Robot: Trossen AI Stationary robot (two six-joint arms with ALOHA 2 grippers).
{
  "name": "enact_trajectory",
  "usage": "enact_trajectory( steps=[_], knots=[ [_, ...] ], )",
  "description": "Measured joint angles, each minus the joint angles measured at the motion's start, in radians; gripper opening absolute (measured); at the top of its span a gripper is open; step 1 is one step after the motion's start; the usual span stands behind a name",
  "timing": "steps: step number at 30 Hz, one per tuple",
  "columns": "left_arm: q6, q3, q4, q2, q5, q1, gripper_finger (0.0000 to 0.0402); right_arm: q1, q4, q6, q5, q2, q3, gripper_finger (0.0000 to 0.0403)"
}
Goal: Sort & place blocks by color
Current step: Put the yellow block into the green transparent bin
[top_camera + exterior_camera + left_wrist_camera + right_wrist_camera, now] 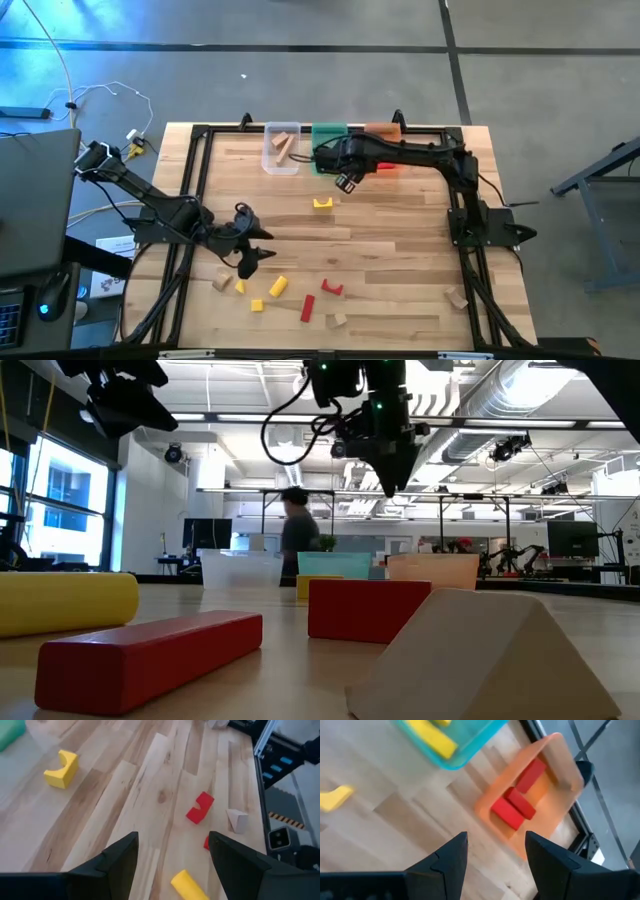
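A: From above, take the green bin (329, 135) as the landmark. Where is everything?

B: The clear bin (281, 147) sits just beside it on one side with tan pieces inside, the orange bin (383, 131) on the other. The right gripper (346, 182) hangs just in front of the green bin, near a yellow arch (322, 203). The left gripper (250, 262) is well away, by the loose blocks: a yellow cylinder (278, 286), a red arch (332, 288), a red bar (307, 308), and several tan pieces.

A: And from table height?

B: The red bar (150, 657) and a tan wedge (478, 659) fill the foreground; the green bin (334, 565) stands far behind them, with a person beyond the table. One gripper hangs high above.

A: Left wrist?

B: Its fingers (120, 857) stand wide apart, holding nothing, above the yellow cylinder (189, 886), with the red arch (200, 808) just past it. The green bin shows only as a corner, far off.

A: Right wrist?

B: Fingers (451, 854) spread, nothing between them. The green bin (454, 756) holds a yellow bar; beside it the orange bin (555, 775) holds three red blocks (519, 801).

A: So which step?

B: I'd judge the right arm sits between a drop and its next pick, likely the yellow arch. The left would need to lower squarely over the cylinder before closing, since it could roll.
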State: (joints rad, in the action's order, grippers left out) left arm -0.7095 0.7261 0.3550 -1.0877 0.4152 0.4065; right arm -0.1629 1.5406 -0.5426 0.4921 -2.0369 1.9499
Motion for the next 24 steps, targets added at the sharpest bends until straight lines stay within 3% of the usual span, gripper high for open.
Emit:
enact_trajectory(
  steps=[5,13,24],
  knots=[
    [0.021,0.000,0.013,-0.021,-0.060,0.000,0.0226,0.054,-0.004,-0.020,-0.018,-0.001,-0.001,0.0181],
    [0.059,0.000,0.023,-0.075,-0.272,0.000,0.0227,0.120,-0.067,-0.035,-0.018,-0.002,-0.001,0.0181],
    [0.015,-0.001,0.026,-0.181,-0.437,0.009,0.0233,0.133,-0.116,-0.034,-0.017,-0.002,-0.001,0.0181]
  ],
)
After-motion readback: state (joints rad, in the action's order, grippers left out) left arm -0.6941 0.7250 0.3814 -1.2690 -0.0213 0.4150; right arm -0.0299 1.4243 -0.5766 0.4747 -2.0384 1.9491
